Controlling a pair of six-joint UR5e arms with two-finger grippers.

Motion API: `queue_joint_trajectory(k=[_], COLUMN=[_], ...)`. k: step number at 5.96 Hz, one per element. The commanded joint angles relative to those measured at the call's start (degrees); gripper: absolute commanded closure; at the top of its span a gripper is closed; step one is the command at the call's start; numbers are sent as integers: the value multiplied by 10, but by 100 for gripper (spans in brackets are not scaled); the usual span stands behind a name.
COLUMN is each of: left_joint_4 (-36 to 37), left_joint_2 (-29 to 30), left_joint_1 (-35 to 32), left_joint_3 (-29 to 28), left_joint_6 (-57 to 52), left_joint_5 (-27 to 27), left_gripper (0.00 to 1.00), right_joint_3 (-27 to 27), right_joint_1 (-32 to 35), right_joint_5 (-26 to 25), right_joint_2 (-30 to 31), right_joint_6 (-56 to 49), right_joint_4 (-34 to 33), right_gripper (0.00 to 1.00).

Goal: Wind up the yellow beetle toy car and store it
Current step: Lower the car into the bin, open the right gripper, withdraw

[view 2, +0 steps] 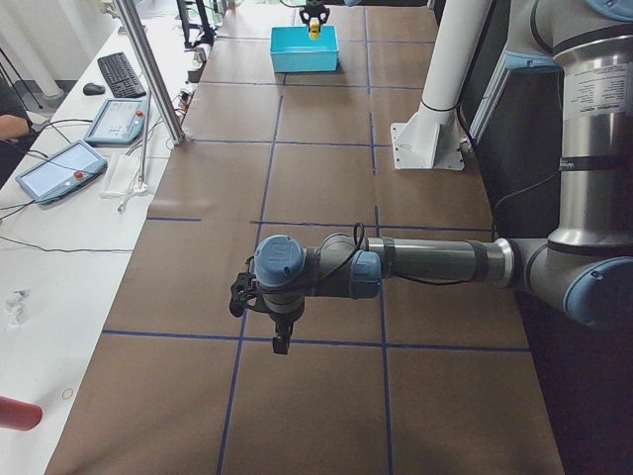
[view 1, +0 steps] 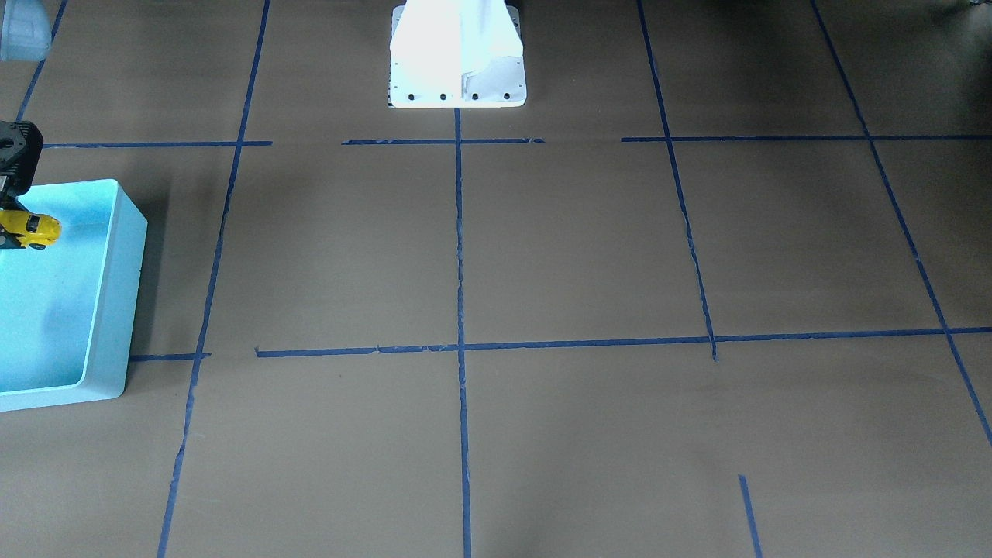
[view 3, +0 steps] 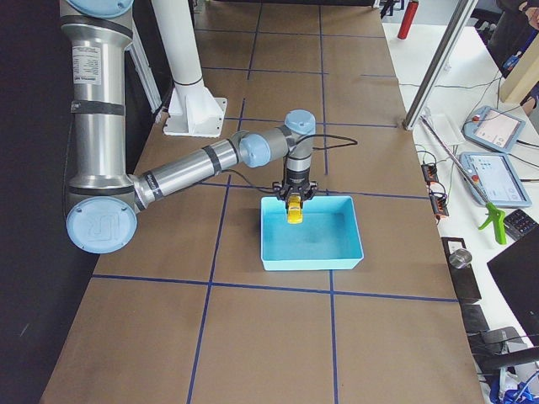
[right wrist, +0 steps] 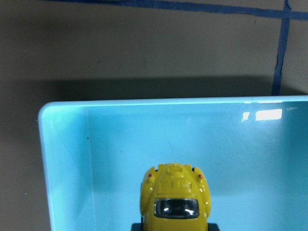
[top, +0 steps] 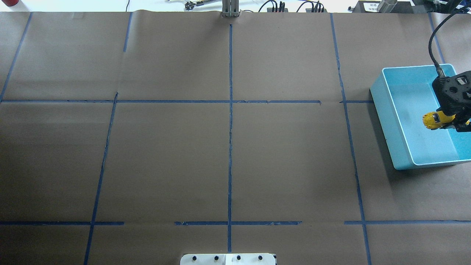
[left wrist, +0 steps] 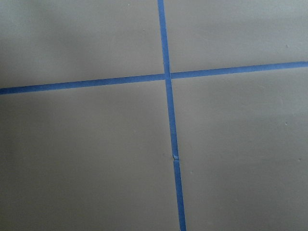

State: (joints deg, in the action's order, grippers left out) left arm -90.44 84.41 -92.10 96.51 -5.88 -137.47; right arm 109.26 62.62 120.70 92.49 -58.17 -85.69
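Observation:
The yellow beetle toy car hangs inside the outline of a light blue bin at the table's right end, with my right gripper shut on its front. The front-facing view shows the car over the bin at the left edge. In the right wrist view the car points its rounded end at a bin wall. My left gripper hovers over bare table far from the bin; I cannot tell whether it is open or shut. The left wrist view shows only paper and tape.
Brown paper with a blue tape grid covers the table. The white robot pedestal stands at mid-table on the robot's side. Side benches hold tablets, a keyboard and cables beyond the table's far edge.

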Motion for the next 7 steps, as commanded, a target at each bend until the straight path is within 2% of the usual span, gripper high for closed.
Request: queue_joint_trajectory(k=[1,2,3,5,6,7], left_joint_4=[0,0,-1,-1,-1,0], left_joint_2=[1,1,9,12,12,10], left_joint_1=[1,1,2,2,2,2], left_joint_3=[0,-1,3,10,18,24], left_joint_6=[0,1,2,3,4,4], left_joint_5=[0,6,41,46,46,45], left_gripper=[0,0,0,0,0,0], right_joint_3=[-108,-149,-179,-193,-194,-200], right_joint_1=[-1,-6,-19,-31,-32,-32], right_joint_5=[1,11,20,21,23,37], right_joint_2=[-1,-18,-47,-70,-71,-71], right_joint_6=[25,25,26,31,47,59], right_joint_4=[142,156,157,157,156,157], right_gripper=[99,99,100,99,73,1])
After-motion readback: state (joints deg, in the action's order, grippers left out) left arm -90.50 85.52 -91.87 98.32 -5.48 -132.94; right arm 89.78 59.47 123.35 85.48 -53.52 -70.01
